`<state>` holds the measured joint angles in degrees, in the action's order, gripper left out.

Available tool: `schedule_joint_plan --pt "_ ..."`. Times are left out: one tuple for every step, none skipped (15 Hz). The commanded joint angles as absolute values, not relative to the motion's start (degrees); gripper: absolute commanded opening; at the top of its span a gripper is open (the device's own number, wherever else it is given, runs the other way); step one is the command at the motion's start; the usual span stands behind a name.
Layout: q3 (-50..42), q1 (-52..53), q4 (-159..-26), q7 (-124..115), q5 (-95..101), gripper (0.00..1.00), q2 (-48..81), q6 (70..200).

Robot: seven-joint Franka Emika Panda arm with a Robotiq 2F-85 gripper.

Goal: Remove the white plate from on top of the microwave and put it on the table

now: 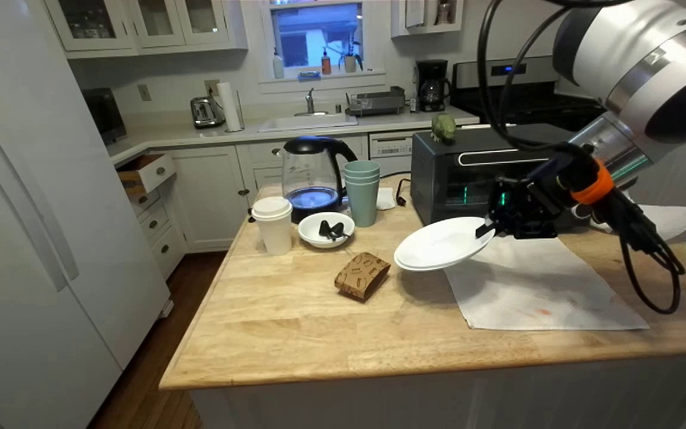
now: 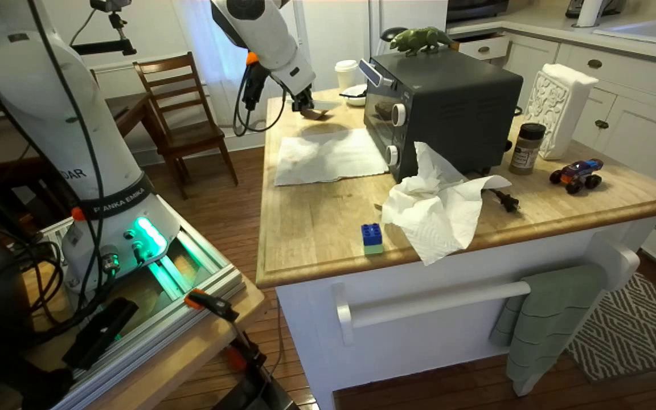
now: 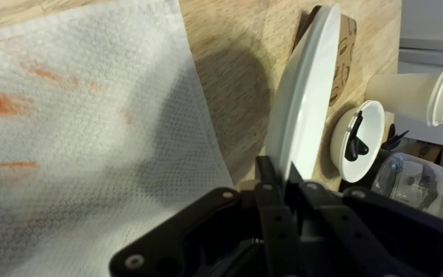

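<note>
Pinching the rim of the white plate (image 1: 438, 243) between its black fingers (image 3: 264, 169), the gripper (image 3: 280, 169) holds it tilted above the table (image 1: 295, 333), with a rounded shadow on the wood underneath. The plate is off the microwave (image 1: 454, 179) and out in front of it. Below, partly under the gripper, lies a flat white sheet (image 3: 90, 127), marked with orange stains. Near the plate, on the bare wood, sits a brown printed sleeve (image 1: 362, 275); the plate hides part of it in the wrist view.

A little beyond, a small white bowl (image 1: 308, 230) holds dark pieces (image 1: 324, 229), with an upright lidded cup (image 1: 275, 231) near it. Behind the bowl stand a glass kettle (image 1: 312, 173), glowing blue at its base, and a stack of pale green cups (image 1: 362, 195).

On top of the black microwave stands a green toy animal (image 2: 421, 41). Around the microwave, in an exterior view, are crumpled paper (image 2: 442, 205), a blue and green block (image 2: 372, 234), a spice jar (image 2: 526, 151) and a toy truck (image 2: 577, 175).

Farthest back, along the wall, come a toaster (image 1: 206, 112), a sink (image 1: 307, 123) and a coffee maker (image 1: 432, 86), with a window (image 1: 318, 36) above the sink.
</note>
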<state>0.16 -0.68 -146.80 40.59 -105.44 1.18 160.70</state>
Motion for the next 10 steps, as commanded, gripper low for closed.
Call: schedule_joint_plan --pt "0.22 -0.35 -140.61 48.55 -113.34 0.02 7.51 163.19" --pt "0.18 -0.22 -139.67 50.11 -114.5 0.02 8.78 163.4" --pt "0.08 -0.17 -138.8 51.56 -115.35 0.02 10.02 163.41" --pt "-0.03 -0.14 -137.93 53.1 -116.32 0.02 11.15 163.4" --pt "-0.09 -0.09 -137.31 54.19 -116.87 0.02 12.08 163.33" --pt "-0.13 -0.06 -136.76 55.2 -117.56 0.02 12.9 163.22" --pt "-0.18 -0.06 -136.18 56.07 -118.07 0.02 13.68 163.1" --pt "-0.14 -0.04 -135.86 56.46 -118.33 0.02 14.25 162.9" --pt "-0.05 0.02 -135.54 56.88 -118.68 0.02 14.66 162.72" --pt "0.09 0.16 -135.31 57.31 -119.1 0.02 15.05 162.62"
